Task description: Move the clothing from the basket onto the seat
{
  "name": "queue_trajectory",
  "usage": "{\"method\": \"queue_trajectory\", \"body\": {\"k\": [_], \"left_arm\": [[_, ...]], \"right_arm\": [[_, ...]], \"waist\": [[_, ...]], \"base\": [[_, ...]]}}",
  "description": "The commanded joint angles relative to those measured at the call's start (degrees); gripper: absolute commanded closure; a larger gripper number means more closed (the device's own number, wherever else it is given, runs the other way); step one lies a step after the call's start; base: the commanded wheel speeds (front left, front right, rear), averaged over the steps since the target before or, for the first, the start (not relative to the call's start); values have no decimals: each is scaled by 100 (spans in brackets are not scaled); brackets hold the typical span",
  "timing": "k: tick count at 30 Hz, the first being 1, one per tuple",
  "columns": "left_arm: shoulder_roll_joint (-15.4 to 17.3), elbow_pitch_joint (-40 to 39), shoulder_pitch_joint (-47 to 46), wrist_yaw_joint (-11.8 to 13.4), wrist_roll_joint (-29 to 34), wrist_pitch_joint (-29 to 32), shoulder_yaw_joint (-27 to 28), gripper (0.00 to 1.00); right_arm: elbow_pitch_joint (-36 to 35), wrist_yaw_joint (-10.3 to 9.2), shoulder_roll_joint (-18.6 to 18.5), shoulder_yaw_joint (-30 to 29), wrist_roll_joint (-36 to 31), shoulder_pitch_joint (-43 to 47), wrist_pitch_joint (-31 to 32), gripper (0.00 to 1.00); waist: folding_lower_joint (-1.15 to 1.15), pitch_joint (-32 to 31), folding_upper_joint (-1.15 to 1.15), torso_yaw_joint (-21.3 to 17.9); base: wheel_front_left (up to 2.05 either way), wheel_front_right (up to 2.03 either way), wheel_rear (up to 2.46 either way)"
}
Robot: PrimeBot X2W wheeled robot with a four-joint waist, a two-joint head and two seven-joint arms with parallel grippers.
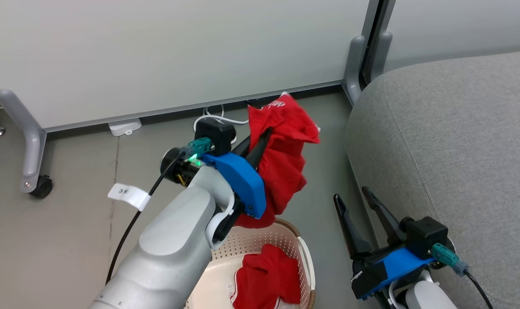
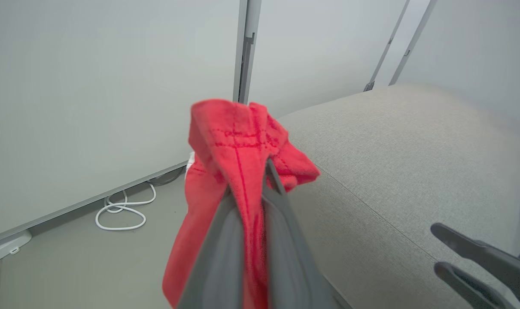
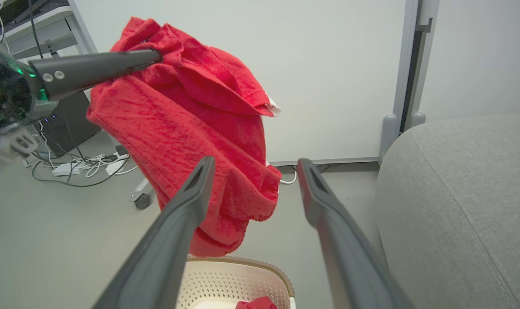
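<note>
1. Caster point(image 1: 41, 186) of a wheeled partition foot: on the grey floor, far out to the left of the left pincer. It plays no part in the job.
2. Left pincer point(image 1: 266, 133): fingers pressed together on a fold of the raised red garment point(image 1: 285, 163).
   - The cloth bunches over the fingertips and hangs down to the right of and below them.
   - A bit of white print shows near its top edge.
   - The lowest fold hangs close over the basket rim; I cannot tell whether it is quite clear.
3. Basket point(image 1: 305, 253): on the floor below the left pincer, partly under that forearm. The second red garment point(image 1: 266, 274) lies inside it, crumpled, with nothing touching it.
4. Right pincer point(image 1: 351, 194): fingers spread wide, nothing between them.
   - It sits low, to the right of the basket and just beside the seat's front face.
   - The hanging garment is up and to its left.
5. Seat point(image 1: 448, 141): to the right of both pincers. No red cloth lies on the part in view.
6. Step in hand, as I judge it: the carry of the first garment. It is picked and lifted but not yet placed.
7. Next move, as I judge it:
   - Swing the left pincer rightward over the cushion's rounded corner.
   - Keep it high enough that the hanging tail clears both that edge and the right pincer.
   - Let go above the cushion.
   - The piece in the basket remains to fetch.
</note>
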Motion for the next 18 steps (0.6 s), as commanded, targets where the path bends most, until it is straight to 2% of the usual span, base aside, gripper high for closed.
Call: {"method": "queue_trajectory", "body": {"k": [1, 8, 18], "left_arm": [[-2, -70, -175, -7, -53, 11, -88, 100], [-2, -234, -556, 5, -215, 24, -442, 100], [-1, -489, -864, 227, -644, -40, -985, 100]], "right_arm": [[-8, 3, -19, 25, -10, 94, 10, 0], [-5, 3, -19, 67, -39, 172, 71, 0], [-85, 3, -19, 8, -164, 299, 160, 0]], "waist": [[0, -32, 0, -19], [0, -169, 0, -69], [0, -333, 0, -116]], "base": [[0, 0, 0], [0, 0, 0], [0, 0, 0]]}}
